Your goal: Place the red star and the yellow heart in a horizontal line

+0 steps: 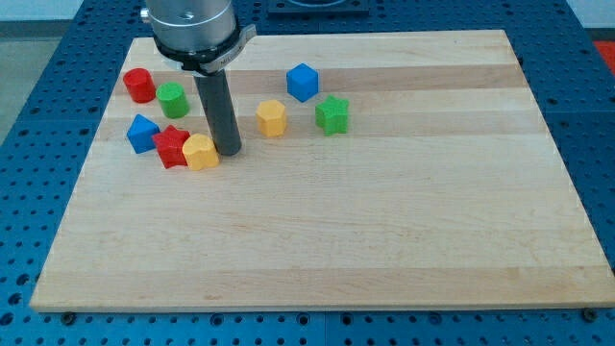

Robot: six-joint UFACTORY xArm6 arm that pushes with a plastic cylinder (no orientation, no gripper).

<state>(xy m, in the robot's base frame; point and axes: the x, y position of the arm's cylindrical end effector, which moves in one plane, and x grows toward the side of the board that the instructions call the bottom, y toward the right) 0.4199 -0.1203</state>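
Note:
The red star [172,146] lies at the left of the wooden board [384,221]. The yellow heart [200,153] sits right against the star's right side, slightly lower. My tip [229,152] rests on the board just to the right of the yellow heart, close to it or touching it. The dark rod rises from there to the arm's head at the view's top.
A red cylinder [139,85] and a green cylinder [173,100] stand at the upper left. A blue block [143,133] touches the red star's left. A yellow hexagon block [272,118], a blue cube [302,82] and a green star [332,114] lie right of the rod.

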